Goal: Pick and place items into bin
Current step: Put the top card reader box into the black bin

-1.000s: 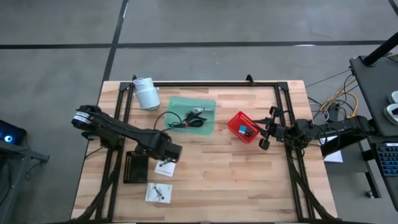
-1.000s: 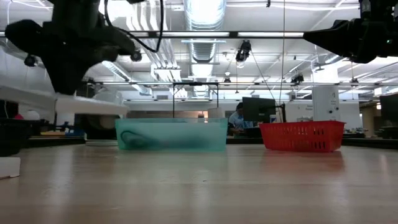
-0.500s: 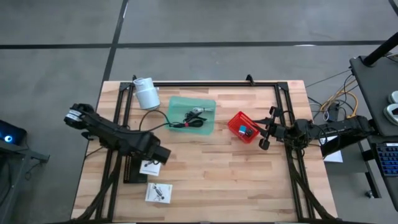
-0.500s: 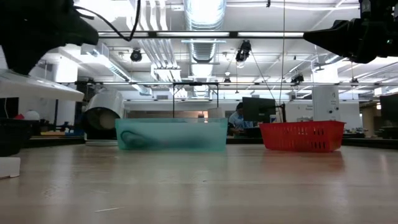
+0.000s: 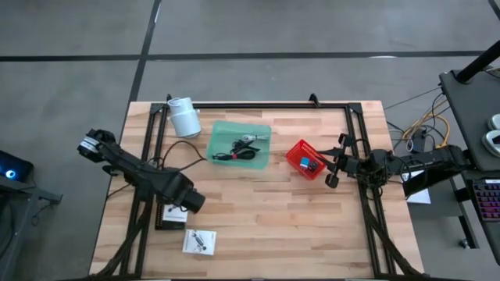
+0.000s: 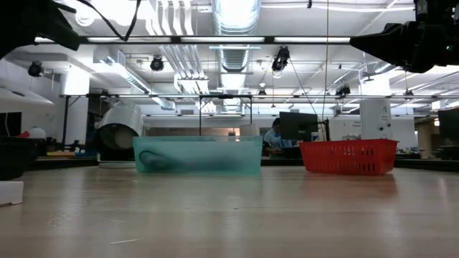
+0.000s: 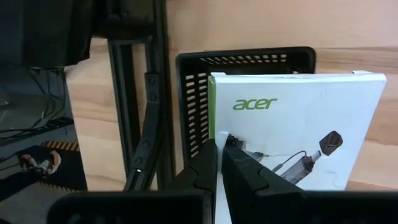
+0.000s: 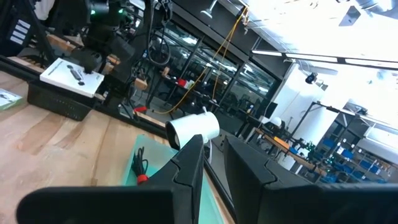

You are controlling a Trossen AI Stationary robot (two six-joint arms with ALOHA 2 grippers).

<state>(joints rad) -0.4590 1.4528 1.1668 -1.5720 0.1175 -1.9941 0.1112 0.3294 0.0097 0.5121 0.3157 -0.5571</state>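
Far left: left gripper [image 7: 219, 146] clamped on the near edge of a white printed packet [image 7: 298, 124], carried flat above the black slotted bin [image 7: 193, 106] at the table's left side. Not yet let go.

Likely light and thin, cardboard-backed, stiff enough to stay level from one edge, yet smooth-faced and apt to slide or swing in a pinch so close to the rim. Better gripped deeper along an edge, clear of the small adapter pictured on its face. Probably safe to drop from low over the bin.

Just beside that bin, toward the near edge: second white packet [image 5: 200, 241] flat on the wood. Hard to get under; best taken at a corner or edge.

Farther back: white roll [image 5: 184, 117] on its own.

Centre: green tray [image 5: 219, 129] holding limp black cables [image 5: 234, 152].

Right of it: red basket [image 5: 297, 148] with a small blue item [image 5: 312, 165] inside.

Far right: right gripper [image 5: 334, 166] waiting beside the red basket, fingers a little apart, nothing between them.
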